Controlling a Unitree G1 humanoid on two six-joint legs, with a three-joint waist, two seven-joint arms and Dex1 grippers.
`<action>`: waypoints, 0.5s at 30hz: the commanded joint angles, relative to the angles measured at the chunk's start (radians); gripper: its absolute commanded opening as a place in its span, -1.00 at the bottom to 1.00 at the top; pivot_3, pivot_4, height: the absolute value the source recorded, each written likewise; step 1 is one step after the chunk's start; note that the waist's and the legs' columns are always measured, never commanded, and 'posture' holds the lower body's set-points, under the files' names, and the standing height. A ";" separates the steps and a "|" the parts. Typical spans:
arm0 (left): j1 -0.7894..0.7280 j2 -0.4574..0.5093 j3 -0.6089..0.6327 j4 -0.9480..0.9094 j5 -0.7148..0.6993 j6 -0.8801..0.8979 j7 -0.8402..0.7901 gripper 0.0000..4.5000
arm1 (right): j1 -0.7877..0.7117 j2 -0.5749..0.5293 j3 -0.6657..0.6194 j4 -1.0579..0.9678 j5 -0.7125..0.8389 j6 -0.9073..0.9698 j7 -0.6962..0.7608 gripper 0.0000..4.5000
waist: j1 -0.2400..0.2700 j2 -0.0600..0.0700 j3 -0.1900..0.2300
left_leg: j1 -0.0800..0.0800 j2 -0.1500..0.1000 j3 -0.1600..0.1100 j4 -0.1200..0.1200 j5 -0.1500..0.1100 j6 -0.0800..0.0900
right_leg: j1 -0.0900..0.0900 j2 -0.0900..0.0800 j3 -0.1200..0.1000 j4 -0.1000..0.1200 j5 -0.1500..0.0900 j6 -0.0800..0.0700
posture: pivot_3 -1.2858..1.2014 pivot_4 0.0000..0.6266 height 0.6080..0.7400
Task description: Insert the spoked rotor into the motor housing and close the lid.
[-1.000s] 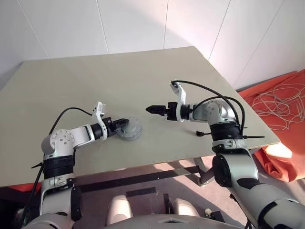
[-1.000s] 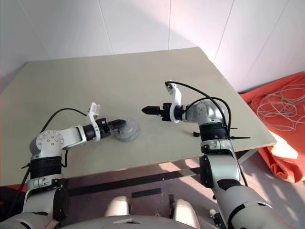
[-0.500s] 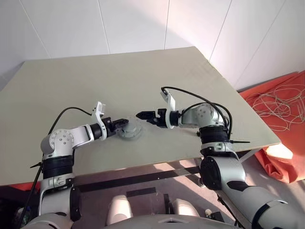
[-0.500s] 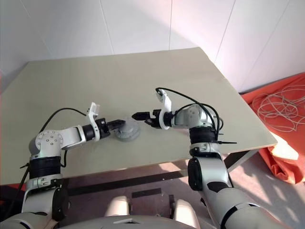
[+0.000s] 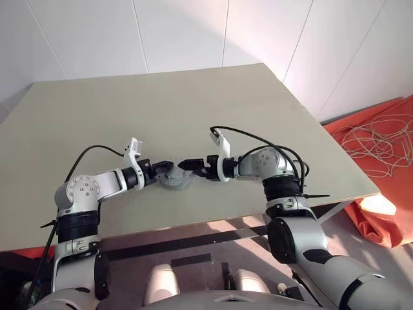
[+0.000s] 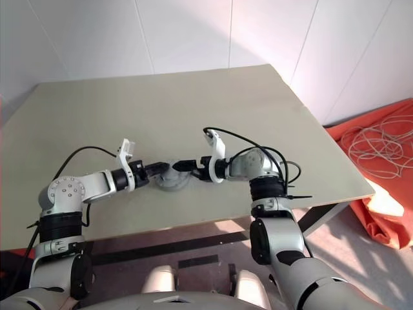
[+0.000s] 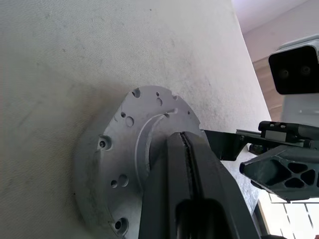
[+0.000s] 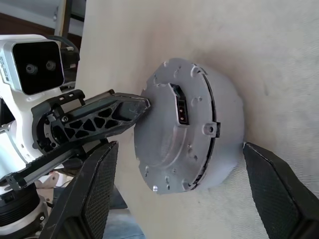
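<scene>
The motor housing (image 5: pixel 175 181) is a short pale grey drum on the table near the front edge. Its top face (image 8: pixel 172 124) is a grey plate with small holes and a slot; I cannot tell whether that plate is the lid. The spoked rotor is out of view. My left gripper (image 5: pixel 168 166) is shut, and its tips (image 7: pixel 185 137) press on the drum's top at the left rim. My right gripper (image 5: pixel 185 165) reaches in from the right, open. Its wide-set fingers (image 8: pixel 94 189) flank the drum without touching it.
The beige table (image 5: pixel 193 97) stretches far behind the housing, with its front edge close below it. On the floor past the table's right corner lie an orange cloth (image 5: pixel 387 194) and a tangle of white cable (image 5: pixel 381 139).
My right gripper has swung left and down from mid-table to the housing's right side, still open. The left gripper and the housing have stayed put.
</scene>
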 commanded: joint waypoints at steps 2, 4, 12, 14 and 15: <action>0.019 0.017 -0.001 0.007 0.028 0.011 0.028 -1.00 | -0.025 0.044 -0.036 0.017 0.041 -0.015 -0.005 0.99 | -0.002 0.000 0.000 | 0.000 0.000 0.000 0.000 0.000 0.000 | 0.000 0.000 0.000 0.000 0.000 0.000 | 0.03 -1.00 1.00; 0.018 0.017 0.000 0.007 0.028 0.010 0.030 -1.00 | -0.037 0.063 -0.056 0.032 0.050 -0.019 -0.009 0.99 | -0.003 0.000 0.000 | 0.001 0.000 0.000 0.000 0.000 -0.001 | 0.000 0.000 0.000 0.001 0.000 0.000 | 0.03 -1.00 1.00; 0.019 0.017 0.003 0.006 0.031 0.004 0.033 -1.00 | -0.088 0.126 -0.120 0.075 0.068 -0.031 -0.024 0.99 | -0.005 0.000 0.000 | 0.001 0.001 0.000 0.000 0.001 -0.001 | 0.000 0.001 0.000 0.002 0.000 0.000 | 0.03 -1.00 1.00; 0.018 0.018 0.004 0.007 0.031 0.002 0.034 -1.00 | -0.098 0.130 -0.126 0.084 0.065 -0.037 -0.025 0.99 | -0.005 0.000 0.000 | 0.001 0.001 0.000 0.000 0.001 -0.001 | 0.000 0.001 0.000 0.002 0.000 0.000 | 0.03 -1.00 1.00; 0.018 0.018 0.004 0.007 0.032 0.000 0.035 -1.00 | -0.103 0.132 -0.129 0.088 0.064 -0.041 -0.026 0.99 | -0.005 0.000 0.000 | 0.001 0.001 0.000 0.000 0.001 -0.001 | 0.000 0.001 0.000 0.002 0.000 0.000 | 0.03 -1.00 1.00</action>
